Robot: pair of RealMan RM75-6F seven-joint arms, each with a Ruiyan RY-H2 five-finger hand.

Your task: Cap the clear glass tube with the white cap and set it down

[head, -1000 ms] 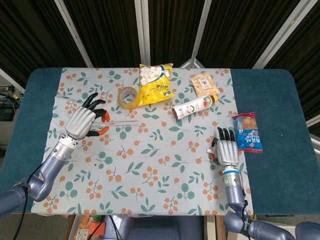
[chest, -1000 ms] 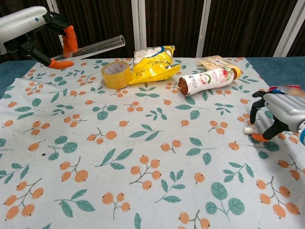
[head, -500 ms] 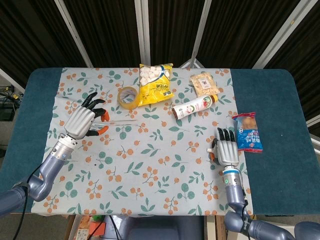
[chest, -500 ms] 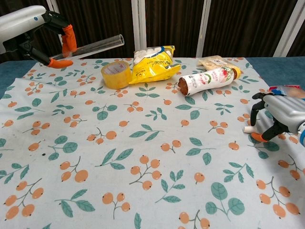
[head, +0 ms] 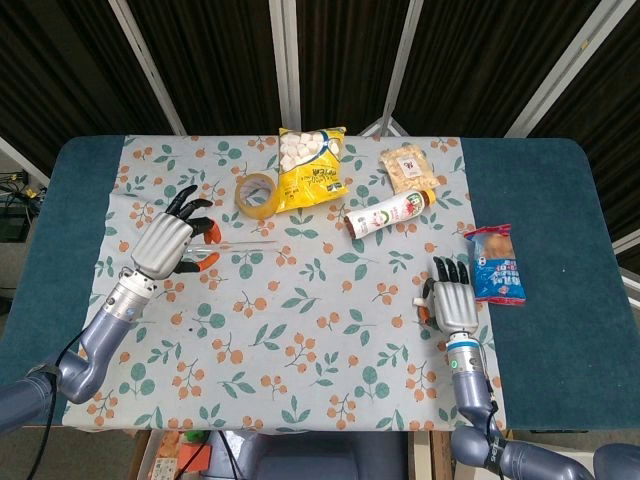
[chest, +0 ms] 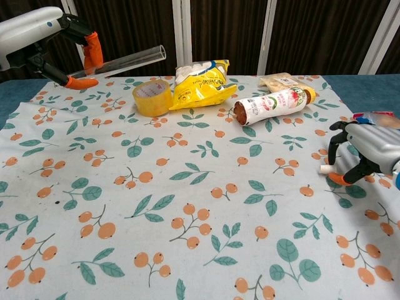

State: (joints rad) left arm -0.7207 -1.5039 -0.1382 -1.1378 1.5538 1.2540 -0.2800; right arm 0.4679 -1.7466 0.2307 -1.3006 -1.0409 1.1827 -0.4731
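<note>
From the head view, your left hand (head: pixel 168 243) holds the clear glass tube (head: pixel 245 243) at nine o'clock on the floral cloth (head: pixel 300 330); the tube is a faint line. Your right hand (head: pixel 455 300), at four o'clock, partly hides the white cap.

The chest view shows the tube as a smooth hollow cylinder raised off the cloth, and your right hand's curled fingers (chest: pixel 336 142) over the small white cap (chest: pixel 324 169), grip unclear.

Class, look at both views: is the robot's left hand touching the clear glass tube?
Touching. The chest view shows the left hand pinching the clear glass tube between orange-tipped fingers, lifted off the table.
</note>
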